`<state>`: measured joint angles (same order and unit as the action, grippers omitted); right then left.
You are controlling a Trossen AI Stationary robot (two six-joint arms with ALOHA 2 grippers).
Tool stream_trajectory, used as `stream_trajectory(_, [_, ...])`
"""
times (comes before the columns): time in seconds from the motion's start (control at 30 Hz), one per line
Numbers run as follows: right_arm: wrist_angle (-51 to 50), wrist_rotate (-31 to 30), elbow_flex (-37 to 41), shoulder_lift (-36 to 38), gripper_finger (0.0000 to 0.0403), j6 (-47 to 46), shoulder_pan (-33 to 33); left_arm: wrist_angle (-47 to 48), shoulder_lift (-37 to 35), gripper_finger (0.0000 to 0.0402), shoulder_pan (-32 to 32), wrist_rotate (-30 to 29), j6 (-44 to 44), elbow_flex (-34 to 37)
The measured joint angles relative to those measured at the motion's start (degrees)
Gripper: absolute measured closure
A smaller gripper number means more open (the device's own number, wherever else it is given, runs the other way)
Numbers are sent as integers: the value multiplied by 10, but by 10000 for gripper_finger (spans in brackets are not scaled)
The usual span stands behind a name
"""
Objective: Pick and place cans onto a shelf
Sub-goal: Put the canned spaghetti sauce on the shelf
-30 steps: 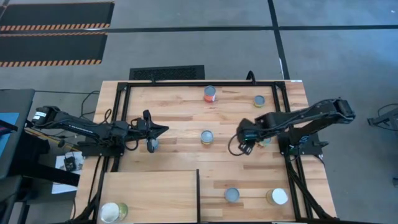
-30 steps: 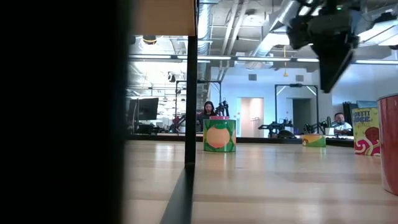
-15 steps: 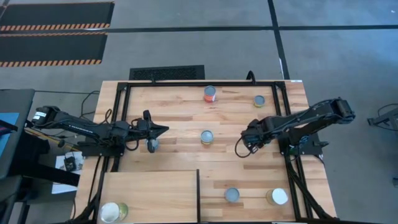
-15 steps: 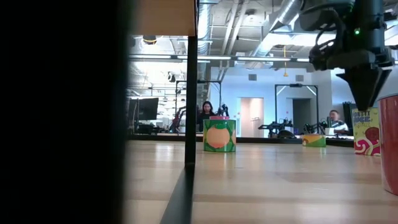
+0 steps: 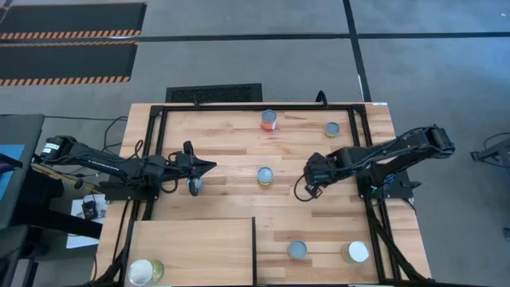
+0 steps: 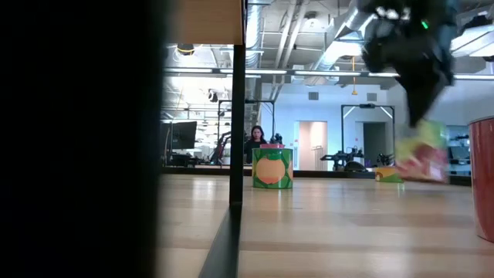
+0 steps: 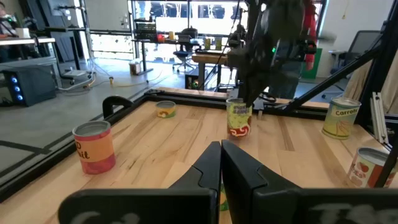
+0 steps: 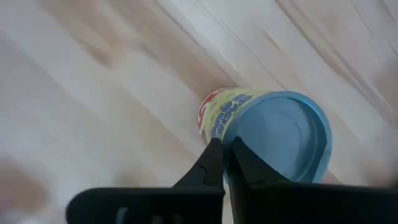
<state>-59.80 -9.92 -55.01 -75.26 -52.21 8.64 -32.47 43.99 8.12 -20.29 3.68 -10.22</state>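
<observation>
My right gripper (image 5: 311,177) hangs over the table's middle right, shut on a yellow-green can (image 6: 421,158), which the left wrist view shows below its fingers (image 7: 239,119). My left gripper (image 5: 209,166) stands shut at the table's left, level, pointing right, with a can (image 5: 194,186) just beside it. Further cans stand on their bases on the tabletop: a red-orange one (image 5: 269,120), a grey-topped one (image 5: 264,175) and others. The pale shelf (image 5: 191,243) lies at the near left, with one can (image 5: 145,272) at its near corner. My right gripper has the can by the rim of its top (image 8: 231,134), at the edge nearest the fingers, which come from above, pointing down. The can hangs tilted below them. I cannot tell whether its base is clear of the table.
More cans stand at the far right (image 5: 331,128), near right (image 5: 297,249) and, white-topped, by the near right edge (image 5: 357,252). A dark upright divider (image 5: 254,251) bounds the shelf's right side. A black frame (image 5: 159,143) rims the table. People sit far behind it.
My right gripper has come down on the yellow-green can, shut from half open, and gone a little toward the table's left. The can has moved left with it and tipped out of upright.
</observation>
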Motion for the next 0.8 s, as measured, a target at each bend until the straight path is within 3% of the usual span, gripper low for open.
stream_trajectory(0.17, [7,-40,-95,-12,375,60,0,0,0,401,0,0,2,0])
stream_trajectory(0.3, [24,-57,-199,-49,378,158,0,0,0,401,0,-10,2,0])
stream_trajectory(0.57, [52,-47,-461,-197,381,393,26,2,0,401,0,-24,5,0])
stream_trajectory(0.8, [50,16,-674,-340,382,528,80,9,0,401,0,-37,5,0])
